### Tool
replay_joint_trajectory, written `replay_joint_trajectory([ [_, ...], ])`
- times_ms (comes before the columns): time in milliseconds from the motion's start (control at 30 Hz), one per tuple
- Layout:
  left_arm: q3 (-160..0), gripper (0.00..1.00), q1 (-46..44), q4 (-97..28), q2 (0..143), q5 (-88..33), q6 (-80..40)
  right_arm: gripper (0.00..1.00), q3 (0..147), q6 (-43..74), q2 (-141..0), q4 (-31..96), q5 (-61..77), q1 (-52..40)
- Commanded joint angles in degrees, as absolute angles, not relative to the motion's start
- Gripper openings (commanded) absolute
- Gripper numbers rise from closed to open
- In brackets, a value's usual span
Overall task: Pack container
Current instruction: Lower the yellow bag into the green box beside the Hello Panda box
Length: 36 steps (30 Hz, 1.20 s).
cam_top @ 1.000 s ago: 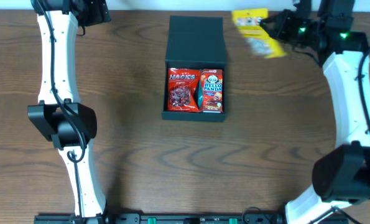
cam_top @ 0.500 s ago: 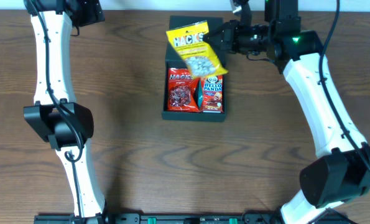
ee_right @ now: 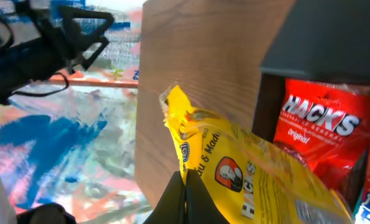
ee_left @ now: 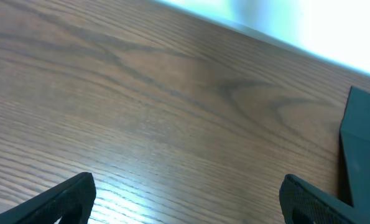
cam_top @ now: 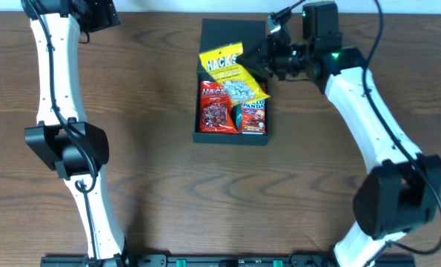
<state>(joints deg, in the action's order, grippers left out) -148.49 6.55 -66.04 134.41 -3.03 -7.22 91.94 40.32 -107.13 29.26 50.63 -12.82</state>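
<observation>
- Container [cam_top: 224, 35] is placed mid-worktop [cam_top: 153, 148], its lid folded back, with a red Hacks pack [cam_top: 215, 110] and a Hello Panda box [cam_top: 254, 115] inside.
- Right tool [cam_top: 259, 62], its arm stretched over the container, is clamped on a yellow Hacks bag [cam_top: 231, 74].
- Left tool [ee_left: 188, 202] is spread wide near the far-left corner.

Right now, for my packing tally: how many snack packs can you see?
3. Red Hacks bag in the container's left half; Hello Panda pack in its right half; yellow Hacks bag above them, held by the right end effector. More could be hidden beneath.
</observation>
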Motion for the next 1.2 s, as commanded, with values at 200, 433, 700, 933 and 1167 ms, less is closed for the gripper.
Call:
replay_joint_trajectory([
  [200, -149.4, 0.95, 6.9, -66.2, 134.3, -3.5, -6.8, 0.01, 91.7, 53.1, -107.9, 26.5, 56.0, -16.6],
  [433, -149.4, 0.96, 6.9, -66.2, 134.3, -3.5, -6.8, 0.01, 91.7, 60.0, -110.3, 24.1, 59.3, -19.0],
  [700, -149.4, 0.95, 7.8, -66.2, 134.3, -4.3, -6.9, 0.01, 91.0, 66.0, -110.4, 22.7, 61.4, -19.7],
  [933, -149.4, 0.95, 8.8, -66.3, 134.3, -4.5, -6.9, 0.01, 87.7, 67.0, -110.4, 22.4, 60.9, -20.7],
  [1167, -149.4, 0.96, 9.0, -66.2, 134.3, -4.6, -6.9, 0.01, 80.4, 67.8, -110.4, 18.9, 62.1, -19.9],
])
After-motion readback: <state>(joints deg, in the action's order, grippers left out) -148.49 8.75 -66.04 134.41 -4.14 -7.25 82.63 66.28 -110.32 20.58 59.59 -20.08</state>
